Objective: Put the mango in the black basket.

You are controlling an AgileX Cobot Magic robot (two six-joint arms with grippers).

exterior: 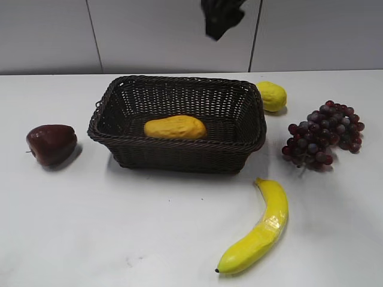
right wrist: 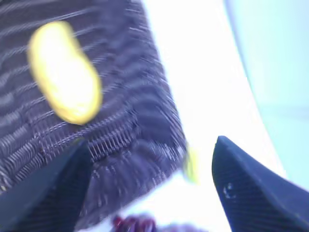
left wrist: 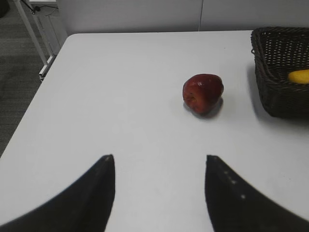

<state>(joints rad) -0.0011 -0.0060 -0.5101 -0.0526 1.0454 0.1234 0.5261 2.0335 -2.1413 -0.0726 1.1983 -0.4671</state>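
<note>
Resting on the white table [exterior: 119, 239], the black basket [exterior: 179, 156] holds the mango [exterior: 175, 127].

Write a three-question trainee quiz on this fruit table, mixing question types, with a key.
1. True or false: the oblong orange-yellow mango lies inside the dark woven wicker basket.
2. Which fruit lies nearest the camera in the exterior view? A) dark red apple B) curved yellow banana C) purple grape bunch
3. Fill in: the left gripper hovers over the white table with its jaws ____.

Key: 1 true; 2 B; 3 open. The right gripper, above the basket, is open and empty too. The small yellow lemon sits behind the basket's right corner.
</note>
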